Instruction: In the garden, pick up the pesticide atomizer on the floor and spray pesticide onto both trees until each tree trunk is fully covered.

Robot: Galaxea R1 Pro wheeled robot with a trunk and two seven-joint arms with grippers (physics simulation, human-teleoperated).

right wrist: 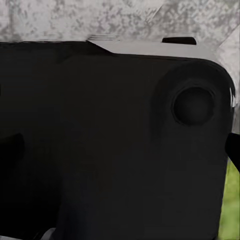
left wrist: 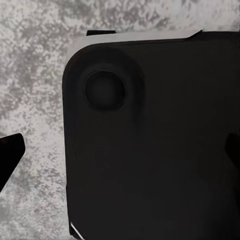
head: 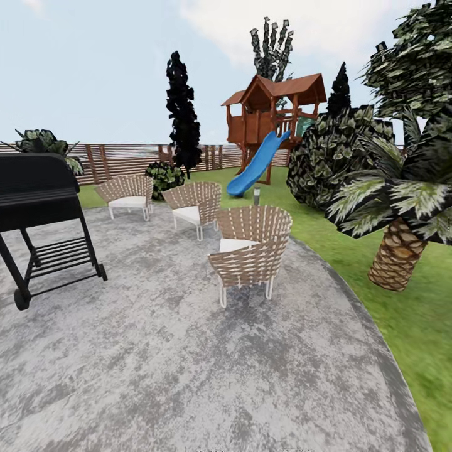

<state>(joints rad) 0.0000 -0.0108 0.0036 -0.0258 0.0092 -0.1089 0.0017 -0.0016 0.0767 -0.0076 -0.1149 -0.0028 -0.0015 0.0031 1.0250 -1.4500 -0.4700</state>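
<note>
No atomizer can be placed relative to either pincer; mostly a large black shape against the mottled grey paving (head: 188,364) is seen, and neither pincer's opening can be told.

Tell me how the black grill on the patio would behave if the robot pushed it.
The black grill would probably roll or pivot, since a wheel shows on its left leg. With a bulky body on thin legs, it may tip if pushed high. It looks rigid and likely heavy.

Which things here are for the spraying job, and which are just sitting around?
For the job:
lawn
fence
palm

Just sitting around:
grill
three wicker chairs
playhouse with blue slide
bush
patio
</note>
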